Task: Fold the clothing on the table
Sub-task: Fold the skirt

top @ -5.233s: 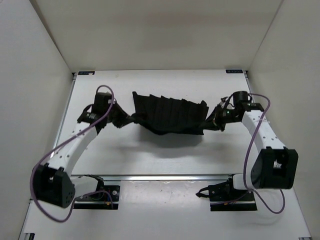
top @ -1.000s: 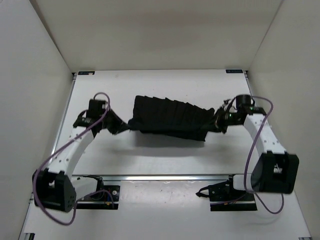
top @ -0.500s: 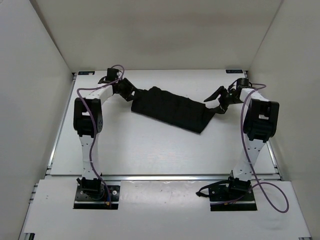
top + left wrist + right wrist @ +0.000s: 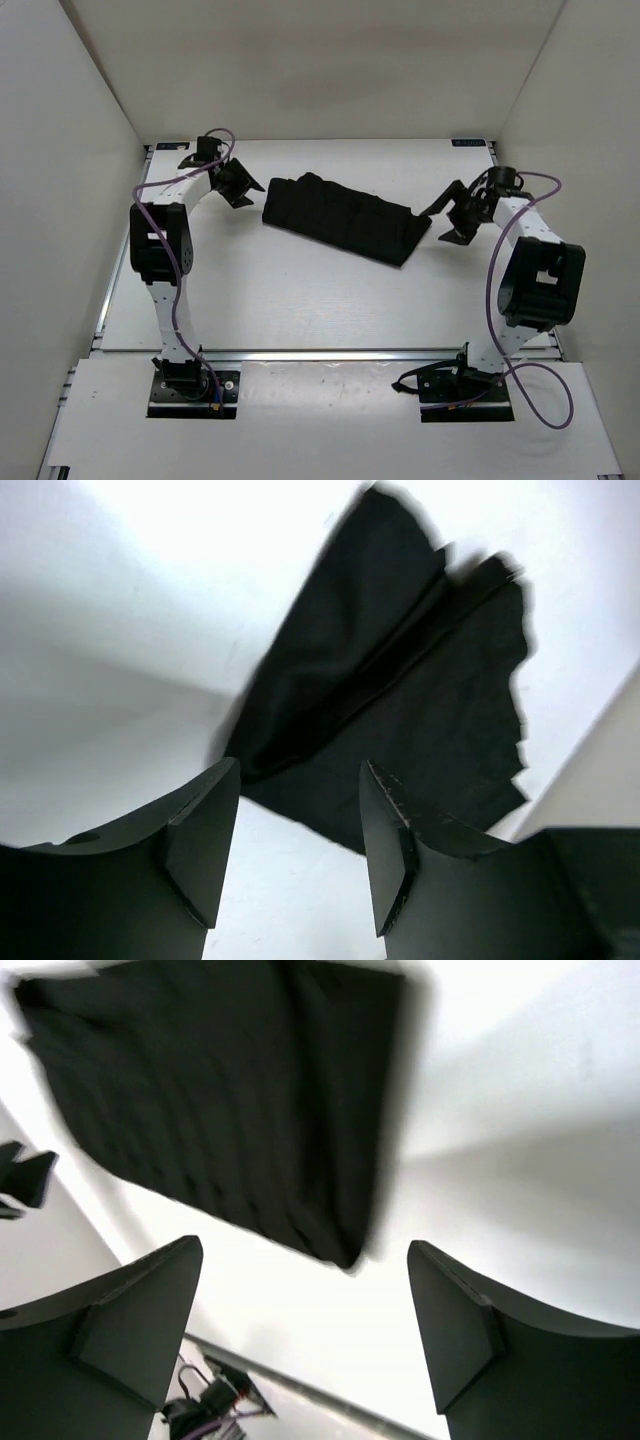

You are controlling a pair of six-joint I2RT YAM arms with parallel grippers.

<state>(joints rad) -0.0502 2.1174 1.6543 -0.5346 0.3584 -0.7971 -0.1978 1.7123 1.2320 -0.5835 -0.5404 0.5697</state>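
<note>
1. While lying flat on the matte white worktop (image 4: pixel 300 300), takes the shape of a long slanting band: the clothing (image 4: pixel 345 220), soft black fabric crossed by pleat-like ridges, set between the left jaws and the right jaws.
2. Left jaws: apart, clamped on nothing, just beside the band's left end with a sliver of bare worktop between.
3. Through the left wrist camera, clothing (image 4: pixel 400 680) ahead of the fingertips (image 4: pixel 200 850), beyond them rather than between them; layered folds running away, far edge ragged and blurred.
4. Right jaws: spread wide, empty, near the band's right end, parted from it by bare worktop.
5. Through the right wrist camera, clothing (image 4: pixel 230 1090) ahead of and to the left of the gap, one straight folded edge facing the right finger (image 4: pixel 450 1320); outline smeared by blur.
6. Fingers on both sides: hard, black, wedge-shaped, with flat inner faces.
7. Behind the jaws: white-and-black left arm (image 4: pixel 168 320) and right arm (image 4: pixel 522 228), each trailed by a purple cable (image 4: pixel 488 285); further back, black base plates (image 4: pixel 195 393) and a metal rail (image 4: pixel 330 353) along the worktop's near edge.
8. Beyond the jaws and to either side: plain white walls (image 4: pixel 320 70) closing in the worktop.
</note>
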